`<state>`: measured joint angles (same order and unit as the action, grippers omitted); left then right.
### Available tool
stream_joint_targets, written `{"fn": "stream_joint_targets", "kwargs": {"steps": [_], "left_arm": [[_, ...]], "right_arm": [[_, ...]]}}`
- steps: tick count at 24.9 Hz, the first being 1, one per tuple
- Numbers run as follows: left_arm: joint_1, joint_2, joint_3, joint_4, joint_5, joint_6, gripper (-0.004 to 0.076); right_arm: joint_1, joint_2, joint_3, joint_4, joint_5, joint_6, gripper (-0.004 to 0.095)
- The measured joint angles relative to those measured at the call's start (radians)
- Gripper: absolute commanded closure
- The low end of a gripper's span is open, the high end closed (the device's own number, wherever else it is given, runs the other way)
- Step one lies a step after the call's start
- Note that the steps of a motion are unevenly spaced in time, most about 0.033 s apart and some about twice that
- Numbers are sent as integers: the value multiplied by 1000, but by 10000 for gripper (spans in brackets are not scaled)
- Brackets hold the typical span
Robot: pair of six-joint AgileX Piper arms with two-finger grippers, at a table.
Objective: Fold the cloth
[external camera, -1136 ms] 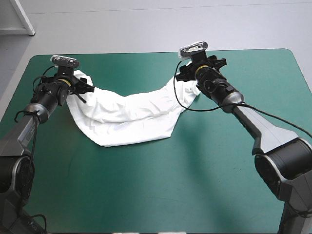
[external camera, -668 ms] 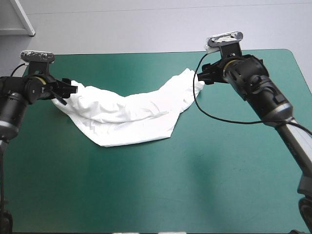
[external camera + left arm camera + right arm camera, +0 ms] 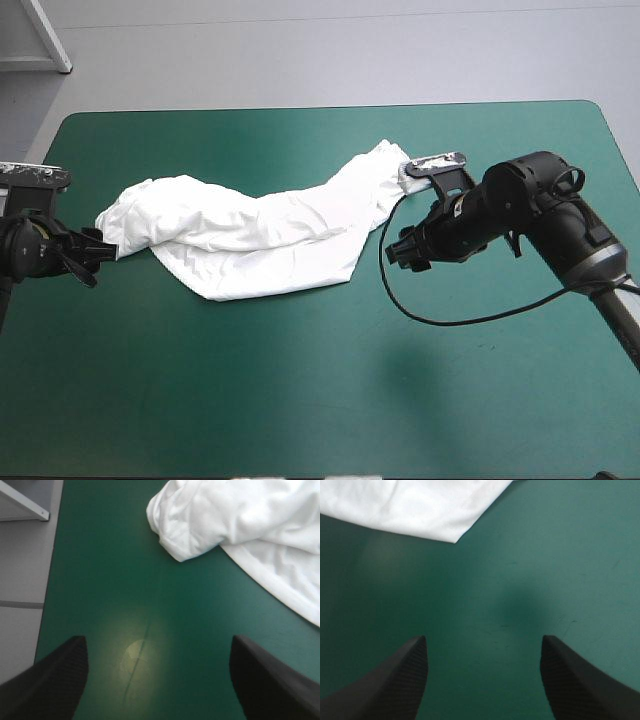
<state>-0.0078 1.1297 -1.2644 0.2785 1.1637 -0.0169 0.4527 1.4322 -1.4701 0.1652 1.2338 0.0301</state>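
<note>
Above the teal-green cover (image 3: 300, 400), the left gripper (image 3: 92, 252) at the left edge and the right gripper (image 3: 398, 250) toward the right both hover with fingers apart, empty. Between them the T-shirt (image 3: 260, 235) lies as a wrinkled, sagging band reaching farther back. It looks roughly doubled at best, so most of the folding seems left.

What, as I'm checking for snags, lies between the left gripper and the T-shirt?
Only bare teal-green cover, in the left wrist view; the open left gripper sits short of the T-shirt.
</note>
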Motion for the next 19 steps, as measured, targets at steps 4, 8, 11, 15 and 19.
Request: {"fn": "stream_joint_targets", "kwargs": {"steps": [4,8,11,15,19], "left_arm": [[44,60,112,11,-169,-52,157],[150,177,116,-91,-295,-27,157],[245,329,116,-231,-420,35,159],[265,506,116,-329,-547,85,160],[265,608,116,-365,-626,96,174]], "right_arm": [[0,0,106,32,-77,-10,306],[0,3,125,34,-102,-11,306],[20,8,130,26,-116,-11,306],[102,24,130,20,-145,-1,306],[173,48,130,15,-164,9,311]]}}
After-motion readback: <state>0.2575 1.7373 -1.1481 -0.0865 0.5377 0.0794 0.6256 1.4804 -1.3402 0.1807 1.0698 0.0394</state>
